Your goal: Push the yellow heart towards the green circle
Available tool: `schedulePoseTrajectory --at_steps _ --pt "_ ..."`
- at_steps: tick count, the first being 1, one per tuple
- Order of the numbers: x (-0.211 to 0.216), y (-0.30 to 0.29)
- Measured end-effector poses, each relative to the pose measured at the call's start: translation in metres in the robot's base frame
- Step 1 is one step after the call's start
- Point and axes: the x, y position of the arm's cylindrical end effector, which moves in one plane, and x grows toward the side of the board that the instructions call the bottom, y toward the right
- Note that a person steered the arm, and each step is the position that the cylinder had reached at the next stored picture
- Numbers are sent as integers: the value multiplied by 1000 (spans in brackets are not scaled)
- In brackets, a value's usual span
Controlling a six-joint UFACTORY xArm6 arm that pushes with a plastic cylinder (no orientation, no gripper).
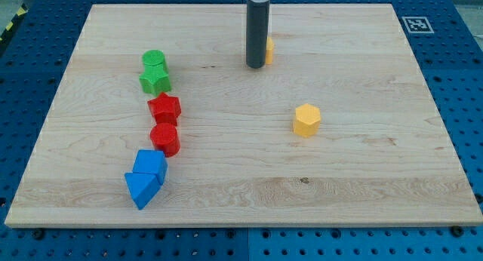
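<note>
Resting on the board, my tip (255,66) holds nothing and touches the left side of the yellow heart (269,50), which is mostly hidden behind the rod. Green circle (153,60) lies well to the left of the heart. Probably light, stiff and slippery; push its right side.

Green star (155,82), red blocks (164,108), blue blocks (146,178)

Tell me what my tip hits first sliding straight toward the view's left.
Probably the green circle, or the green star touching it; depth is unclear. The yellow block, mostly hidden, sits just right of my tip.
</note>
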Motion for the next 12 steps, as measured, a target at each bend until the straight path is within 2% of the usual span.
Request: schedulePoseTrajectory --at_steps 1,3,6,8,12 --pt "17 22" --pt "-10 56" --pt "-31 39" --pt "-30 10" --pt "-13 12"
